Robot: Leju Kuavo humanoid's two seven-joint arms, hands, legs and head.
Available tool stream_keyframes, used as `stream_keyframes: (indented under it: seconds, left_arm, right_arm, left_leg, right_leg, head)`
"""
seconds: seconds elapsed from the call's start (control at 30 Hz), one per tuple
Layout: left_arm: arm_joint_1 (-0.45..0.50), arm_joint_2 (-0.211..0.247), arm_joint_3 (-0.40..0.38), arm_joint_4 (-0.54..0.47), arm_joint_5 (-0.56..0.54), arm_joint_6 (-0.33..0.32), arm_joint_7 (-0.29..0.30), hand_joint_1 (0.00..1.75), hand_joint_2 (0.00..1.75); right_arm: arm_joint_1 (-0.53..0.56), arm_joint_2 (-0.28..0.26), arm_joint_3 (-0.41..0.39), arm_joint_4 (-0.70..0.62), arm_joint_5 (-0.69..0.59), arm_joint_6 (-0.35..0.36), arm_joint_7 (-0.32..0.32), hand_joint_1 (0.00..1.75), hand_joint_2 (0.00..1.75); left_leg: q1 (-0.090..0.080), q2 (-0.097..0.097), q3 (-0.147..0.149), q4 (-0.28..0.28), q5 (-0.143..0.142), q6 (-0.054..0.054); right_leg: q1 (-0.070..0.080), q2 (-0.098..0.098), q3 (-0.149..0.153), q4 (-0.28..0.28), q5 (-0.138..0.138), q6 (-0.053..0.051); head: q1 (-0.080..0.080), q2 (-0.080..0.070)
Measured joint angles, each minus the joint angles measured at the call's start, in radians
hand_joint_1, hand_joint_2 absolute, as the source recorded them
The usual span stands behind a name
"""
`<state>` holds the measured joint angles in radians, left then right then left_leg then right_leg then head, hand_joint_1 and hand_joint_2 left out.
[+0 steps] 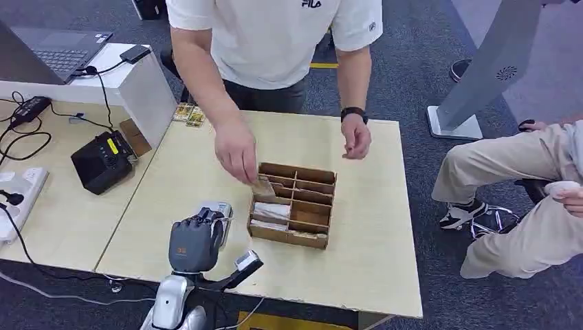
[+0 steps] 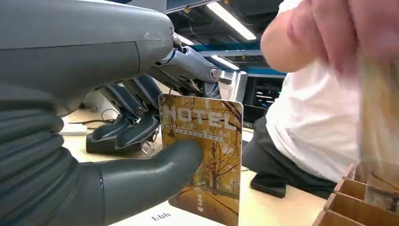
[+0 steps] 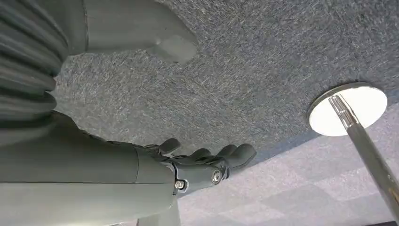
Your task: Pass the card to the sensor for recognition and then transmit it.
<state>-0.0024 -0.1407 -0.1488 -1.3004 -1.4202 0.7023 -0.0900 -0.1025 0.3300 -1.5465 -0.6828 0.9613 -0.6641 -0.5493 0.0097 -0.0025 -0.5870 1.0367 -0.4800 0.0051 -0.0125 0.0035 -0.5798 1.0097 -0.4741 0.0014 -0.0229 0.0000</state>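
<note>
My left hand (image 1: 196, 244) is raised over the near left part of the wooden table (image 1: 371, 227). It pinches an orange hotel card (image 2: 207, 155) upright between the thumb (image 2: 155, 167) and the darker fingers (image 2: 131, 127). A small white flat device (image 1: 218, 209) lies on the table just past this hand. A brown cardboard divider box (image 1: 293, 204) with cards in its slots stands to the right of it. My right hand (image 3: 207, 165) hangs above the grey carpet with its fingers apart and nothing in it.
A person in a white shirt stands at the far side, one hand (image 1: 236, 152) holding a card over the box, the other hand (image 1: 356, 136) held above the table. A black device (image 1: 103, 161), cables and a laptop (image 1: 58, 55) sit at the left. A seated person (image 1: 522, 192) is at the right.
</note>
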Motion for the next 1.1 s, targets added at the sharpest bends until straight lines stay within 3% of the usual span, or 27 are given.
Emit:
stream_keyframes:
  seconds: [0.2,0.63,0.9,1.1]
  left_arm:
    - [0.001,-0.011,0.032,0.001,-0.007,-0.001,0.008,1.75,1.75]
    - [-0.006,-0.008,0.042,0.071,-0.025,0.0,0.098,1.75,1.75]
    - [-0.04,0.0,0.04,0.187,-0.061,0.003,0.171,1.75,1.75]
    - [-0.067,0.005,0.03,0.24,-0.062,0.003,0.18,1.75,1.75]
  right_arm:
    - [0.001,0.0,0.0,-0.004,0.004,0.0,0.01,0.0,1.75]
    - [0.001,0.0,0.0,-0.005,0.002,0.0,0.005,0.0,1.75]
    - [0.001,0.0,0.0,-0.005,-0.001,0.0,0.008,0.0,1.75]
    - [0.001,0.0,0.0,-0.005,0.0,0.0,0.01,0.0,1.75]
  left_leg:
    - [0.0,0.0,0.0,0.0,0.0,0.0]
    - [0.0,0.0,0.0,0.0,0.0,0.0]
    - [0.0,0.0,0.0,0.0,0.0,0.0]
    - [0.0,0.0,0.001,0.0,0.0,0.0]
  right_leg:
    - [0.0,0.0,0.0,0.0,0.0,0.0]
    - [0.0,0.0,0.0,0.0,0.0,0.0]
    - [0.0,0.0,0.0,0.0,0.0,0.0]
    - [0.0,0.0,0.001,0.0,0.0,0.0]
  head:
    - [0.0,0.0]
    - [0.0,0.0]
    - [0.0,0.0]
    - [0.0,0.0]
